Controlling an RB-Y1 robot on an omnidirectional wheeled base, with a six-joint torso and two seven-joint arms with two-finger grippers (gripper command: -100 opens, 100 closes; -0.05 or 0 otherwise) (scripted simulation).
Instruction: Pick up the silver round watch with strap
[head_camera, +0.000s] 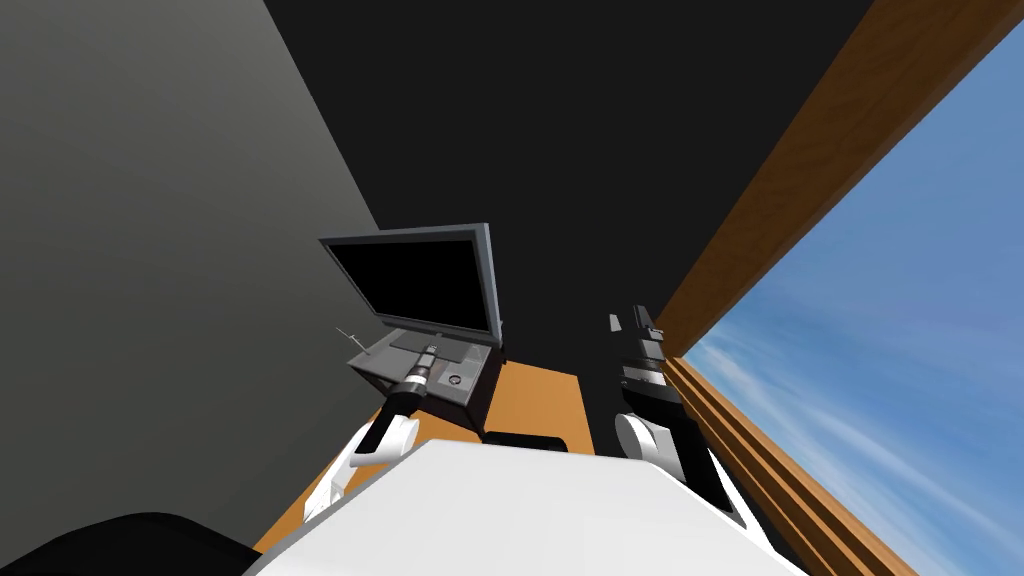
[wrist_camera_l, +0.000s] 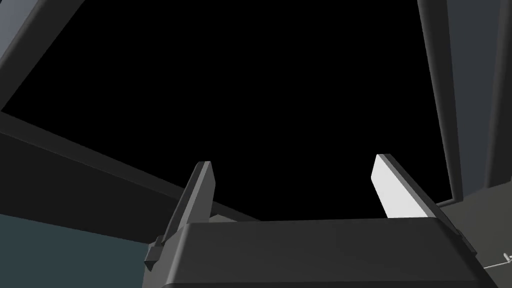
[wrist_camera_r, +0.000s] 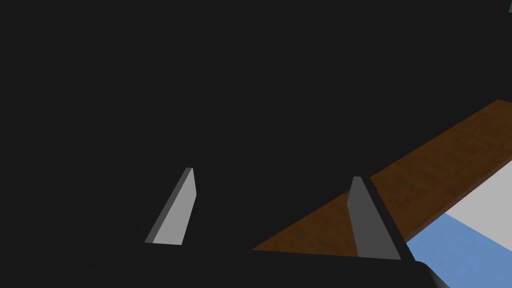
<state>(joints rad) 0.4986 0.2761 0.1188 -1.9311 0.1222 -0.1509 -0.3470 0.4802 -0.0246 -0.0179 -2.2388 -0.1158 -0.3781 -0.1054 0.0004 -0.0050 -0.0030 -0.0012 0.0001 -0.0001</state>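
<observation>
Mia: What is the left gripper (wrist_camera_l: 292, 162) doing?
Ben: Its two fingers stand wide apart. Nothing is between them.
Mia: Where is it?
Ben: It hangs over a grey table top (head_camera: 378, 358) and points at a screen (head_camera: 415, 275). The screen is black with a grey frame. It stands at the back of the table top.
Mia: And the watch?
Ben: The watch (head_camera: 456, 379) is a small round grey thing. It lies flat on the table top, just beside the left arm, on the side toward the right arm. It is nearer the robot than the fingertips are. The gripper is not touching it. The strap is too small to see.
Mia: Is anything else on the table?
Ben: A thin pale stick (head_camera: 348, 337) lies at the left edge, well apart from the watch. It is too small to name.
Mia: What is under the table?
Ben: An orange-brown floor (head_camera: 535, 400).
Mia: And the right gripper (wrist_camera_r: 272, 175)?
Ben: It is wide open too and holds nothing. It is up on the robot's right, near a brown wooden window frame (head_camera: 800, 180), well apart from the table.
</observation>
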